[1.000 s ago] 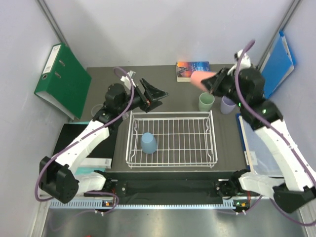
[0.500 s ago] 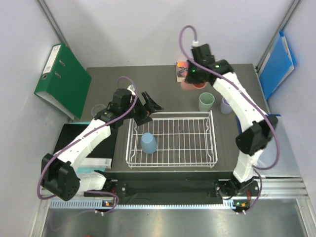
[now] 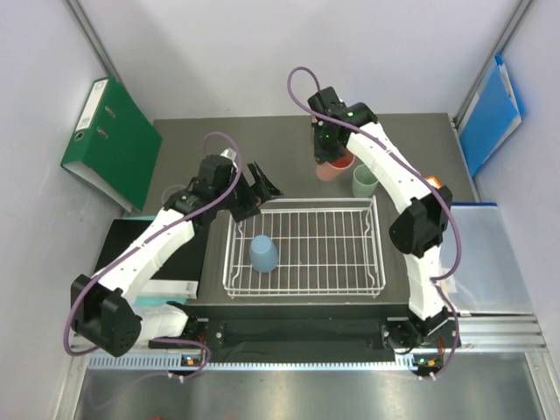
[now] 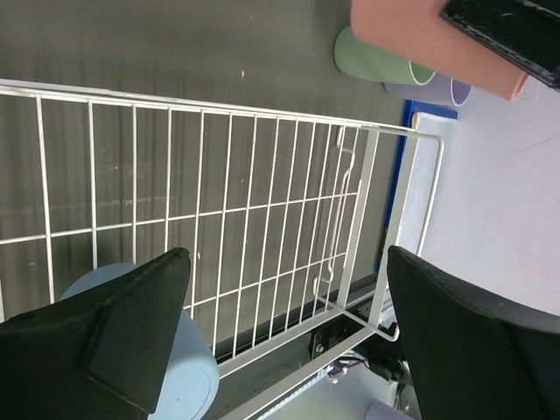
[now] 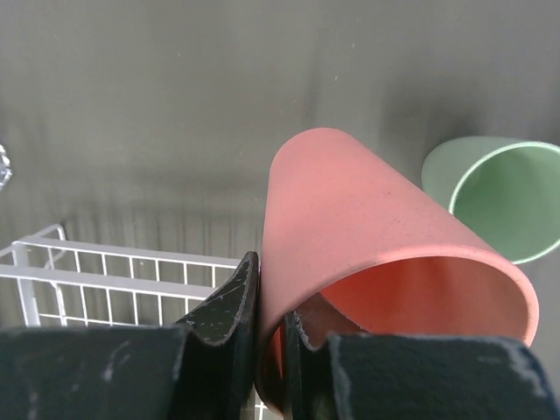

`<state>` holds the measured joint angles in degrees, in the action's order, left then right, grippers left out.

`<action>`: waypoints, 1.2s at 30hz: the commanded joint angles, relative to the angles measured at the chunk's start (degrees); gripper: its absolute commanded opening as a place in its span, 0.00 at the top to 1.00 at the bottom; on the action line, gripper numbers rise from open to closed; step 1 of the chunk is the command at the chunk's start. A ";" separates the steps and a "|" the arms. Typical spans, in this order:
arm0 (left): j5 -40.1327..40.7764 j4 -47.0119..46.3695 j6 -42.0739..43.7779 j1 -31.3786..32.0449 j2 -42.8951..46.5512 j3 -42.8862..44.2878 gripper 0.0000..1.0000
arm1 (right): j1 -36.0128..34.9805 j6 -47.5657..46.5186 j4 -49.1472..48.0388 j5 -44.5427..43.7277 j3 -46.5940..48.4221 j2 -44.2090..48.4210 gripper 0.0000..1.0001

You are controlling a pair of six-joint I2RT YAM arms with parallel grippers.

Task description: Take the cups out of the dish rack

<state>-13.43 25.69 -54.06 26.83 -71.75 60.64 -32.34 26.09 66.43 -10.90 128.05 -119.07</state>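
Green binder (image 3: 114,149), spine label (image 3: 90,112) unreadable

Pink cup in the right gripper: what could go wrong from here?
1. The right gripper pinches the pink cup only by its thin wall at the rim, so it may slip or tip.
2. The green cup stands close beside it; setting down could knock it.
3. The open left gripper hangs over the rack; reaching for the blue cup, it might catch a wire.
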 commanded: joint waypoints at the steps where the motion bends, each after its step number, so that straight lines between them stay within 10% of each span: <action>1: 0.34 0.41 1.15 -0.02 -0.50 1.94 0.02 | 0.35 1.25 3.43 1.31 4.84 -4.23 1.00; 30: 1.21 2.08 1.86 -0.02 -2.26 1.76 0.02 | 0.70 0.63 0.28 3.25 -0.17 -12.60 0.88; 36: 0.16 -0.28 2.73 0.07 -0.51 1.32 0.01 | 0.70 0.02 -4.03 3.95 0.27 -8.12 0.51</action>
<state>-12.60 28.18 -52.71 26.83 -73.67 60.71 -32.08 26.72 66.48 -7.35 127.37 -131.83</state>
